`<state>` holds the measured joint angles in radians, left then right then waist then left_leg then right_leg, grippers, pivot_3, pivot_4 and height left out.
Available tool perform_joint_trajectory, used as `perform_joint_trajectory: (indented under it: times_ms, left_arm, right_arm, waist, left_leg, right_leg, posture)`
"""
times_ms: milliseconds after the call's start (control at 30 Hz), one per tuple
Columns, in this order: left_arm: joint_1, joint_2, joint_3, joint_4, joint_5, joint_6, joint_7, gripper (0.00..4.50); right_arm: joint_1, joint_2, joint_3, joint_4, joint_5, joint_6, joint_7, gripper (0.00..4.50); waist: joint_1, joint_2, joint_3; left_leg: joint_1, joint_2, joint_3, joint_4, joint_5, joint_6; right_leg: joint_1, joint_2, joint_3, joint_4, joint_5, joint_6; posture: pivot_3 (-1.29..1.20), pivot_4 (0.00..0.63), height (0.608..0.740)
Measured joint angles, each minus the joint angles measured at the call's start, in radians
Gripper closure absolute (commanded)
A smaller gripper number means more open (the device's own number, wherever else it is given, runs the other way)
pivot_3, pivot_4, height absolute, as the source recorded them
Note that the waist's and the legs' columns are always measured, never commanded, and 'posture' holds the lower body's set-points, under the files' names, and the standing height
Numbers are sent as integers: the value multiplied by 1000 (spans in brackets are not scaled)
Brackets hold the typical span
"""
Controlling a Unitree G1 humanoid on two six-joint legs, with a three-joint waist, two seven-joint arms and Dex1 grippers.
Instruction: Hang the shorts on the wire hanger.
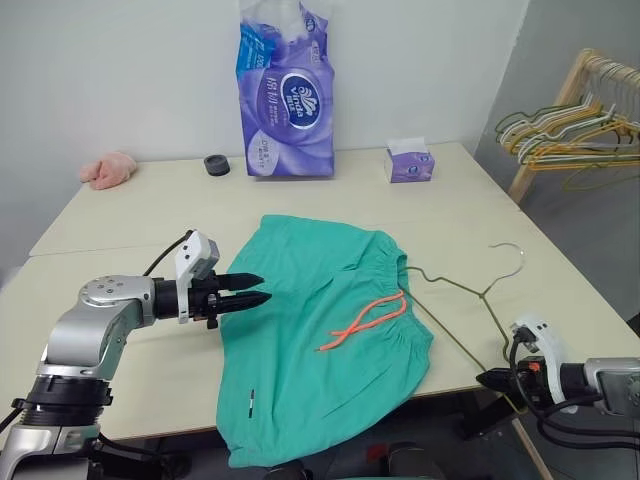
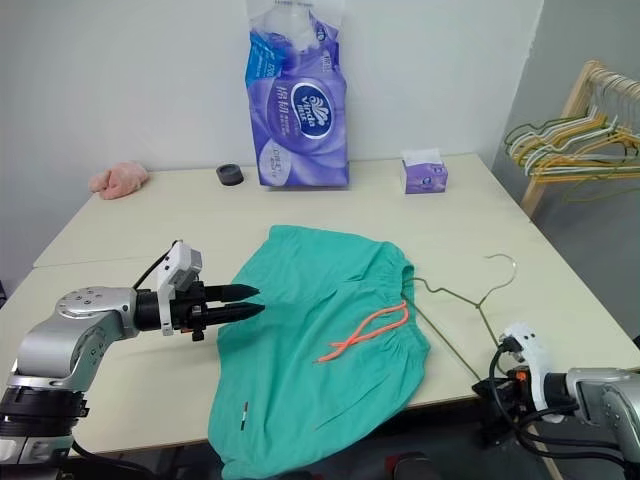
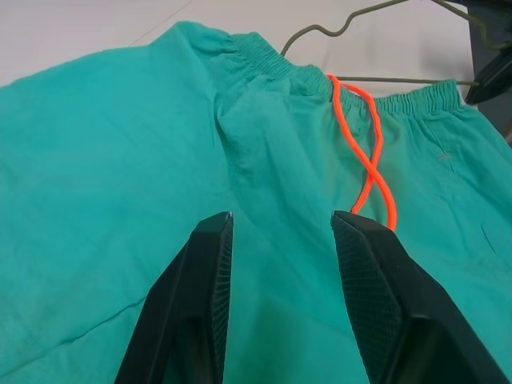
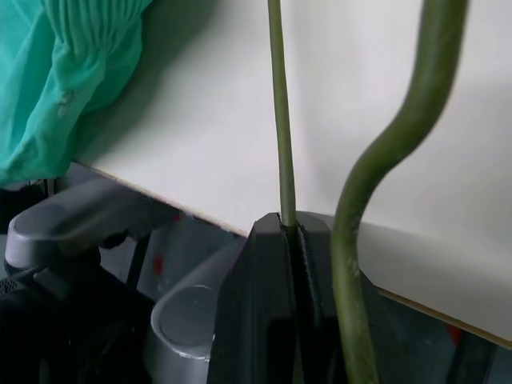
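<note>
The shorts (image 1: 320,340) cover one arm of the wire hanger (image 1: 470,295) and overhang the table edge.

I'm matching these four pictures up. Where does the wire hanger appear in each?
Left eye view: wire hanger, right of the shorts.
Right eye view: same.
Left wrist view: upper edge, beyond waistband.
Right wrist view: centre, pinched in the right gripper.
Shared landmark: the shorts.
</note>
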<state>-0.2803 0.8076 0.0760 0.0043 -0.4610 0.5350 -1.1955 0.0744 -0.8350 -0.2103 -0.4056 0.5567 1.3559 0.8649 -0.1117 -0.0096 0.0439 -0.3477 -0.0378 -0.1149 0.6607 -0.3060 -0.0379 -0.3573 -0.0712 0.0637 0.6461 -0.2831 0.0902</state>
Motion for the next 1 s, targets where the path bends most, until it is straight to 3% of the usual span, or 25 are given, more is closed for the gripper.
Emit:
perform_joint_trajectory:
  times_ms: [633,1000]
  left_arm:
    - [11,-2,11,-1,0,-3,54,2452]
    - [15,-22,12,-20,-7,-4,83,2452]
  right_arm:
    - [-452,14,339,396,14,-4,38,4500]
    - [-615,231,344,585,7,5,-49,4500]
  waist:
    - [-2,0,0]
    - [-2,0,0]
  left_leg:
    - [0,0,-1,0,0,0]
    - [-2,-1,-2,0,0,0]
  right_leg:
    - [-1,0,0,0,0,0]
    - [-7,0,1,2,0,-1]
  posture:
    - [-125,0,740]
    - [-116,0,740]
